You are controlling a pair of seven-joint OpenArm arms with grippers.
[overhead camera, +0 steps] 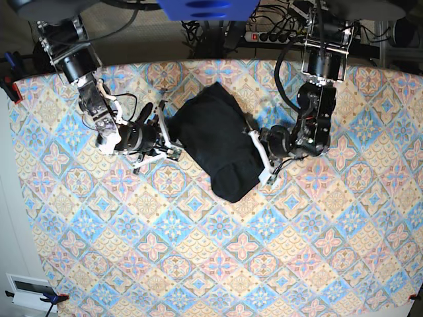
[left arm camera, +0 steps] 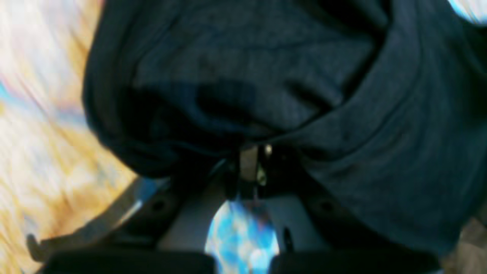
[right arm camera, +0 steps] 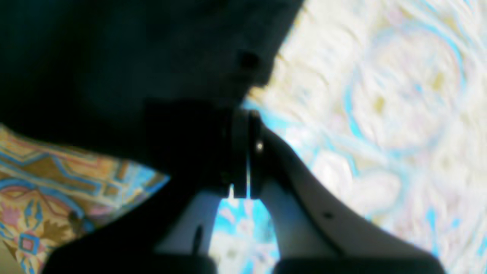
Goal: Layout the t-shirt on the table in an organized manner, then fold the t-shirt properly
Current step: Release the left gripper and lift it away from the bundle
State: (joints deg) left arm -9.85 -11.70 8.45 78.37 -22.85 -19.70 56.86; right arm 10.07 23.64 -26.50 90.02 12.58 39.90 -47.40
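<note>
On the patterned table point(overhead camera: 198, 264), seen from above, the right gripper point(overhead camera: 169, 134) at left is clamped tight on one edge of the black t-shirt point(overhead camera: 218, 142), which lies bunched in a thick fold between the two arms toward the table's far side. At right, the left gripper point(overhead camera: 259, 157) is likewise pinched shut on the opposite edge.

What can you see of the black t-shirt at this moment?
The t-shirt is plain black, thin soft fabric, with no print visible. It lies bunched and creased in a slanted oblong on the patterned table, toward the far middle, not spread flat; sleeves can't be told apart. The left hand is shut on its edge on one side, the right hand pinches the opposite edge, with folds gathered at the left grip.
</note>
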